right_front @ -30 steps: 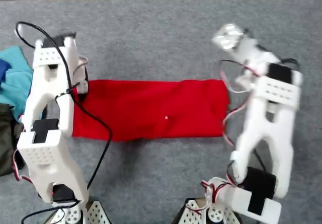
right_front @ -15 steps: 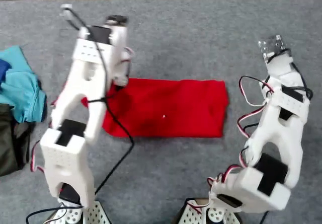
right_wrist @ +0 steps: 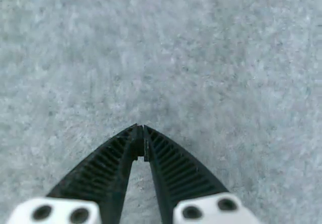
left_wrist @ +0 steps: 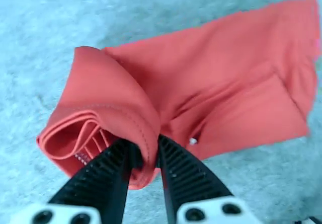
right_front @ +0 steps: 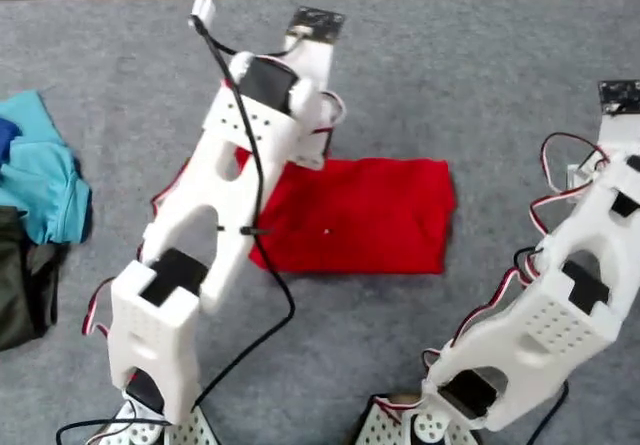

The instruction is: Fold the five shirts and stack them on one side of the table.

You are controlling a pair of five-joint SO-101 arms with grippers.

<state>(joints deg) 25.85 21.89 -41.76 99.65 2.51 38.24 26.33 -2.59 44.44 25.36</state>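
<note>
Left end effector (left_wrist: 151,151) is clamped on the raised, doubled end of the red shirt (left_wrist: 226,83); the rest lies flat mid-desk (right_front: 450,75). Right end effector (right_wrist: 141,144) is pinched together on nothing, over bare desk. Best bet: carry that end low & straight, line it up w/ the far hem, then release.

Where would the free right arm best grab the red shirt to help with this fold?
Probably the red shirt's right edge, at the corner nearer the arm bases, coming in low from the right. That end lies flat on the table with its edge facing the right gripper, which is shut and would need opening. The left gripper pinches the bunched opposite end.
</note>
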